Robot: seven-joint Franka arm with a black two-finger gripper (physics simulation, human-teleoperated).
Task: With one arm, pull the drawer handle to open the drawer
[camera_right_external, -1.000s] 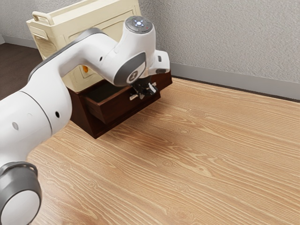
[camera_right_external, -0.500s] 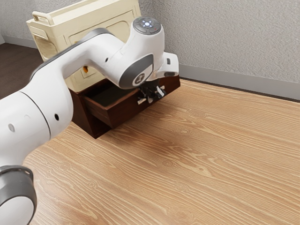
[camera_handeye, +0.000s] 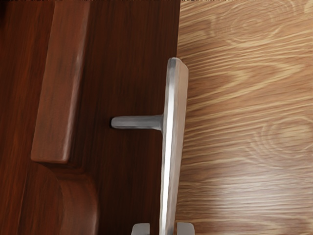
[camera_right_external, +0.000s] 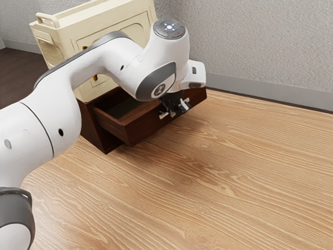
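My gripper (camera_right_external: 176, 108) is at the front of the dark brown drawer (camera_right_external: 143, 127) in the exterior view, shut on its silver handle (camera_right_external: 163, 114). The drawer stands partly pulled out, its hollow inside visible behind the front board. In the wrist view the handle (camera_handeye: 173, 107) is a long bar, with a post joining it to the drawer front (camera_handeye: 129, 166). The gripper (camera_handeye: 163, 229) has one fingertip on each side of the bar. My hand hides part of the handle in the exterior view.
A cream cabinet (camera_right_external: 67, 33) with a rail on top stands above the dark drawer base (camera_right_external: 92, 127). The wood-grained surface (camera_right_external: 208, 182) stretches in front of the drawer. Behind it runs a grey wall (camera_right_external: 250, 41) with a baseboard (camera_right_external: 260, 89).
My hand has moved toward the exterior view's right and slightly down. The drawer has come with it, sliding further out of its base and showing more of its inside.
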